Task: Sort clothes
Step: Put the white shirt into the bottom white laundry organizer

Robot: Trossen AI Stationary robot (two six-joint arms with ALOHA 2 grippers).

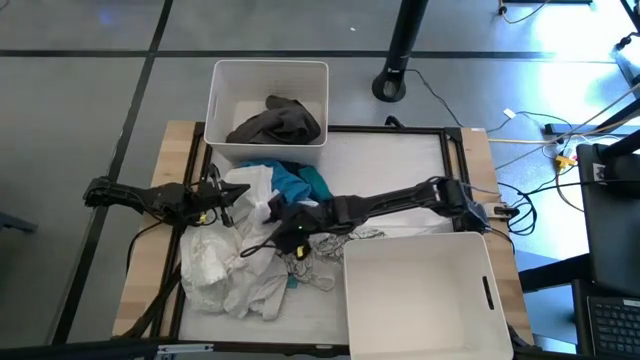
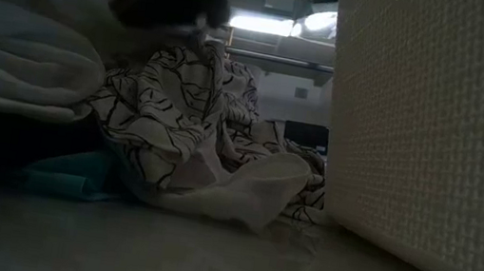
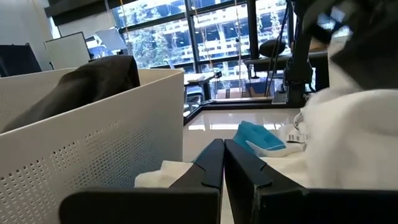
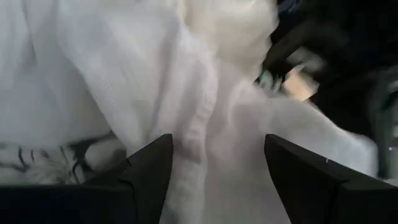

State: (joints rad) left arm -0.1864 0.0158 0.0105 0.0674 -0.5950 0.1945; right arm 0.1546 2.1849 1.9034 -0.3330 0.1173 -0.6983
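A pile of clothes lies on the table's left half: a white garment (image 1: 250,190), a teal-blue one (image 1: 300,183) and a grey-white patterned one (image 1: 215,262), which also shows in the low view (image 2: 177,116). A dark grey garment (image 1: 278,122) lies in the far bin (image 1: 225,90). My left gripper (image 1: 228,196) is shut and empty at the pile's left edge, just over white cloth (image 3: 163,175). My right gripper (image 1: 280,226) is open, low over the middle of the pile, with a ridge of the white garment (image 4: 205,124) between its fingers. My right gripper stands with one finger (image 4: 149,171) on each side of a ridge of the white garment (image 4: 208,149), coming slanting down from the table's right. I cannot tell whether the fingers touch the cloth. The garment lies on the pile.
A second white bin (image 1: 420,290) stands at the table's near right corner, close to the pile; its wall fills the right of the low view (image 2: 436,126). Bare table (image 1: 390,160) lies at the far right. Cables run beside the table's right edge.
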